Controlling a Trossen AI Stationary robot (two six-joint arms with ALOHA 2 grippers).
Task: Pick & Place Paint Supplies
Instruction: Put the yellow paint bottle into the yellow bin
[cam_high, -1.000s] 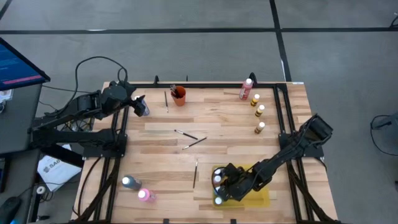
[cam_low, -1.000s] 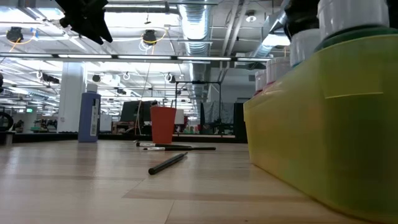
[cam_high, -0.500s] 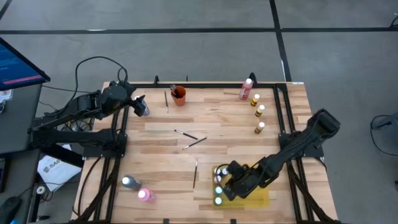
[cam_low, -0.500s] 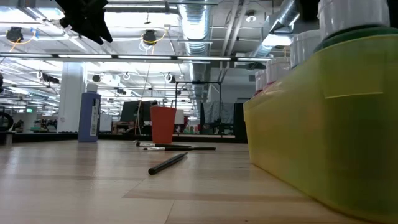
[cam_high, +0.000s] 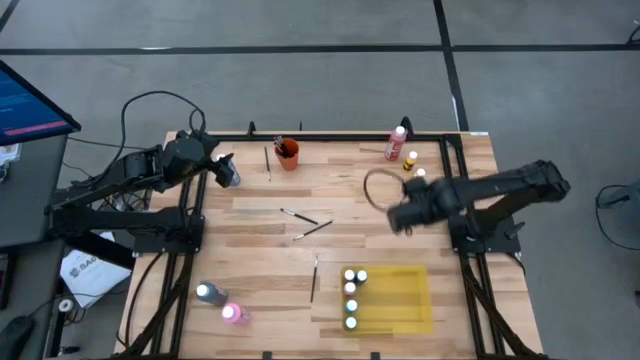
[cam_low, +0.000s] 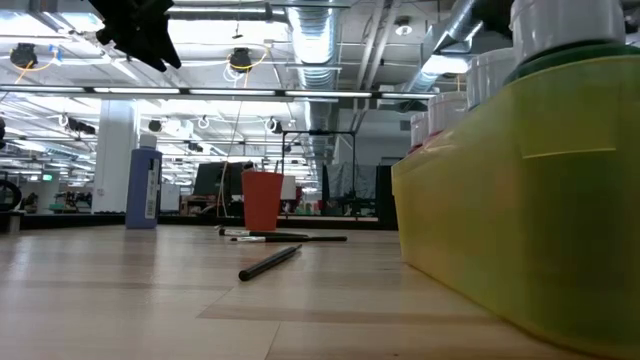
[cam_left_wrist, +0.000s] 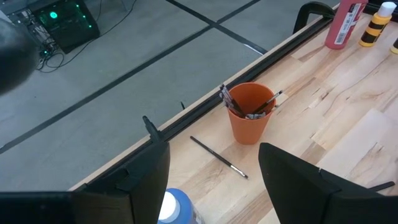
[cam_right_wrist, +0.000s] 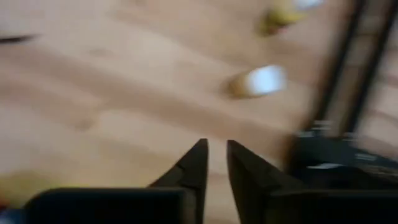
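My right end effector (cam_high: 394, 217) hangs over the worktop (cam_high: 340, 190) centre-right, fingers nearly together, empty. Five paint bottles (cam_high: 350, 297) stand in the yellow tray (cam_high: 400, 300). Left end effector (cam_high: 228, 172) waits, partly open, beside the orange cup (cam_high: 288, 154).

Grey floor (cam_high: 300, 60) with dark seams, exposed ducts (cam_low: 330, 40), ceiling lights (cam_low: 240, 60)

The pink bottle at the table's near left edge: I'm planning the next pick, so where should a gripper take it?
The pink bottle looks upright beside the blue bottle, cap pointing up. Probably best to descend from above and close across its body, fingers either side, clear of the blue one.
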